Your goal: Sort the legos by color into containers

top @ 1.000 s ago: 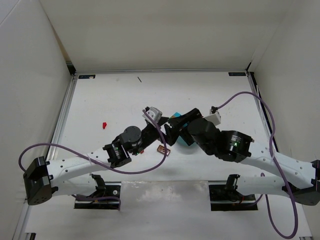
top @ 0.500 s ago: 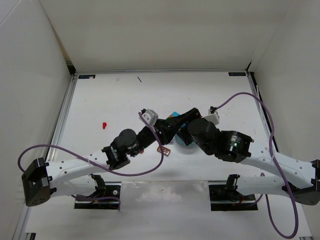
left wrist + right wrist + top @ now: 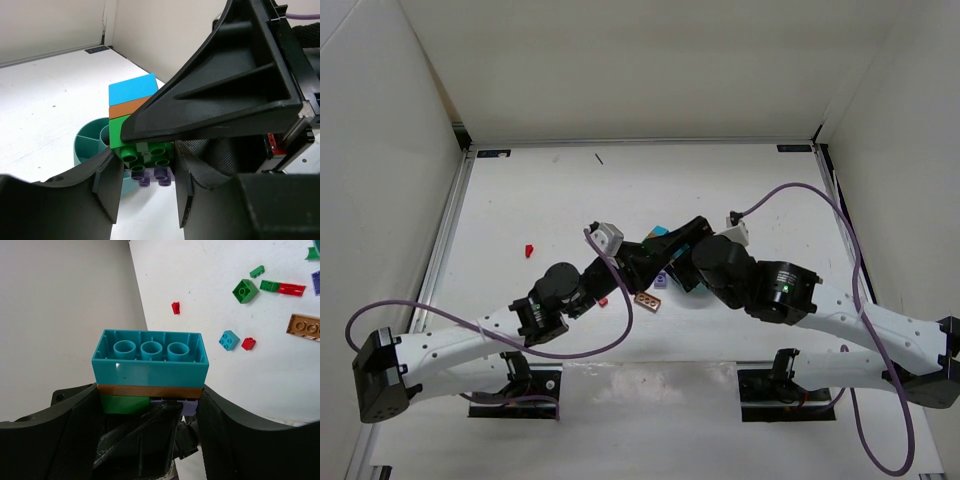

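My right gripper (image 3: 149,396) is shut on a stack of legos held above the table: a teal brick (image 3: 150,357) on top, a thin brown plate (image 3: 150,391), then a green brick (image 3: 125,404) and a purple brick (image 3: 189,407) side by side underneath. My left gripper (image 3: 146,167) reaches in from below, its fingers (image 3: 111,172) pressed on both sides of the green brick (image 3: 145,150). In the top view both grippers meet at the stack (image 3: 658,233) mid-table. The teal divided bowl (image 3: 87,142) sits mostly under the right gripper.
Loose legos lie on the white table: a tan plate (image 3: 648,298), a purple piece (image 3: 661,281), a red piece (image 3: 530,250) at the left. The right wrist view also shows a green brick (image 3: 245,291), a blue brick (image 3: 229,339) and red bricks (image 3: 248,343). White walls enclose the table.
My left gripper has closed from wide open onto the green brick, and its wrist has shifted left. The right gripper has kept its hold on the stack.
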Controlling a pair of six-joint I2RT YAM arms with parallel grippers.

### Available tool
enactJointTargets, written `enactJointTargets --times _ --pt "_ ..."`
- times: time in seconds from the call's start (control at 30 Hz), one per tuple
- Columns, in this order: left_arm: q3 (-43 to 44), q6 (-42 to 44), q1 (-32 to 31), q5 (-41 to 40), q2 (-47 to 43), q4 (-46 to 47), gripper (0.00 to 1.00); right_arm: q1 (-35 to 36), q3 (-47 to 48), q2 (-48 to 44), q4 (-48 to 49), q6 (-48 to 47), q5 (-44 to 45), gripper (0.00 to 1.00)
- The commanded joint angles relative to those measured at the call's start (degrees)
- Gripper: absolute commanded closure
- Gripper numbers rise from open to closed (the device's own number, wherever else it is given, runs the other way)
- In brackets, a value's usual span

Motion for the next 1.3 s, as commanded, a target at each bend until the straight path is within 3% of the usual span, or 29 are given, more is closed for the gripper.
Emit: enactJointTargets --times 0.0,0.2,0.3,0.43,0.67,0.83,1.27 --pt "0.46 0.97 -0.5 1.58 -4.19 -0.08 0.7 -0.04 0.01 0.57 -2.38 -2.03 1.38 0.49" --pt "0.73 -0.87 -0.41 0.26 -6.83 -3.87 0.73 -0.3 0.36 0.31 -2.03 -4.84 2.18 0.37" --pt "0.99 -1.58 -0.5 0.17 -7.36 -4.74 0.74 -0.65 0.89 0.75 -1.94 -6.52 0.95 0.37" --pt "1.6 -1.85 -0.41 0.26 -7.71 -5.8 0.74 -0.48 0.62 0.57 -1.85 -6.09 1.21 0.52" --pt "3.98 -2.64 -0.41 3.6 -6.48 -11.33 0.74 -1.62 -0.25 -2.06 -3.61 -4.5 7.18 0.58" --pt "5.47 -1.07 -0.5 4.48 -7.1 -15.72 0.72 -3.37 -2.36 -4.52 -2.99 -3.01 8.42 0.69" --pt "6.43 0.43 -0.5 6.51 -8.24 -21.09 0.72 -10.84 -3.42 -11.55 -7.99 -5.11 8.59 0.69"
